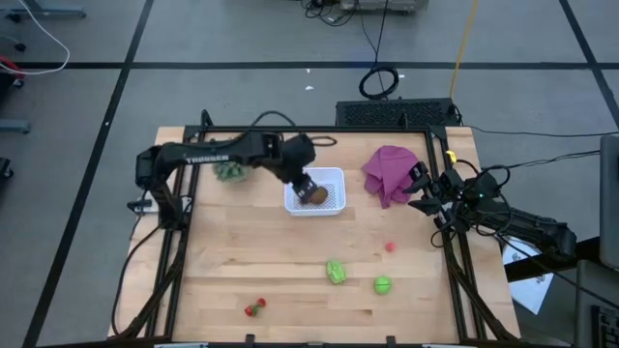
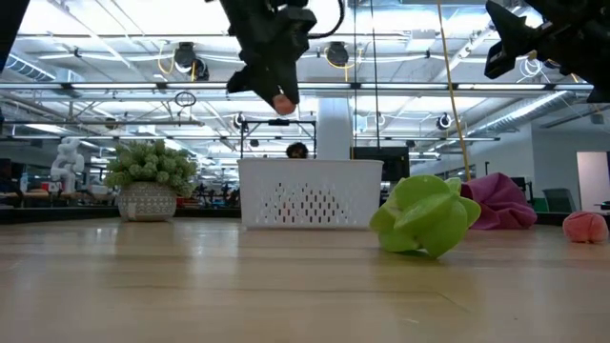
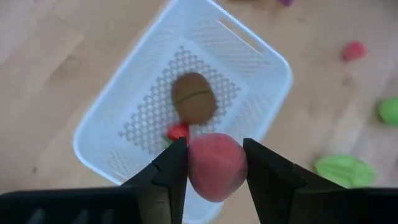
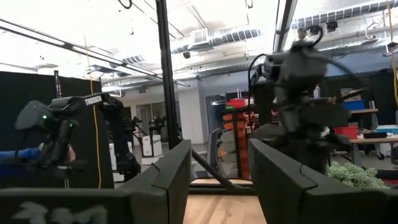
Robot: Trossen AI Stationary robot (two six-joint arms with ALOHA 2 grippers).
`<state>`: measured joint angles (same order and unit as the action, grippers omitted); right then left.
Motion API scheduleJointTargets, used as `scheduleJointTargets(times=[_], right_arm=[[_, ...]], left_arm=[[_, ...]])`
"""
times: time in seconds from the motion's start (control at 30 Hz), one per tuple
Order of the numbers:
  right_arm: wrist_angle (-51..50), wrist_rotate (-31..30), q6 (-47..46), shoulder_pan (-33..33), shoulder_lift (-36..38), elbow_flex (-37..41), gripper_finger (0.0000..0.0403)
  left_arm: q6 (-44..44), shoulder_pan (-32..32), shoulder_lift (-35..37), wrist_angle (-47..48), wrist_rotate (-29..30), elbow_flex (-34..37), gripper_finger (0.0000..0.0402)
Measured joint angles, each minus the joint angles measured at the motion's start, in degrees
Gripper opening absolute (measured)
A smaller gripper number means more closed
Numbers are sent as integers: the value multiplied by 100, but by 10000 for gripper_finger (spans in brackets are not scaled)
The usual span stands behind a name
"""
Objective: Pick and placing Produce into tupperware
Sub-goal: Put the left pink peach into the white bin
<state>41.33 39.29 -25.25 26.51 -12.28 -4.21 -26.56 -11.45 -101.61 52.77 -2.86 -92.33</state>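
Note:
My left gripper hangs over the white perforated tupperware and is shut on a pink-red round fruit. The fruit also shows in the low view, high above the tupperware's rim. Inside the tupperware a brown oval and a small red bit lie on the base. Two green pieces, a pink bit and a red bit lie on the near half of the table. My right gripper waits raised at the right edge, open, with nothing between its fingers. My left gripper pinches the pink-red fruit by its two opposite sides between the two fingers. The fingers come from above, slanting down. The fruit is lifted clear, above the tupperware's near part.
A crumpled purple cloth lies right of the tupperware, close to my right gripper. A spiky grey-green plant in a pot stands left of the tupperware, under my left arm. Bare wood lies in the middle and near left.

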Motion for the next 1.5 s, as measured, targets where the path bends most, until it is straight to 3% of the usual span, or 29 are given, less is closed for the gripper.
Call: scheduleJointTargets(times=[0.33,0.8,1.03,1.5], right_arm=[[-136,-1,195,1,-3,2,151],[-303,-2,236,-1,-5,2,151],[-459,-1,240,0,-8,2,151],[-499,0,242,0,-8,2,151]], left_arm=[[572,-509,-1207,-392,-665,-38,136],[1025,-471,-2703,444,-671,-1343,136],[1068,-450,-2743,455,-157,-1786,136],[1168,-432,-2740,418,-135,-1892,136]])
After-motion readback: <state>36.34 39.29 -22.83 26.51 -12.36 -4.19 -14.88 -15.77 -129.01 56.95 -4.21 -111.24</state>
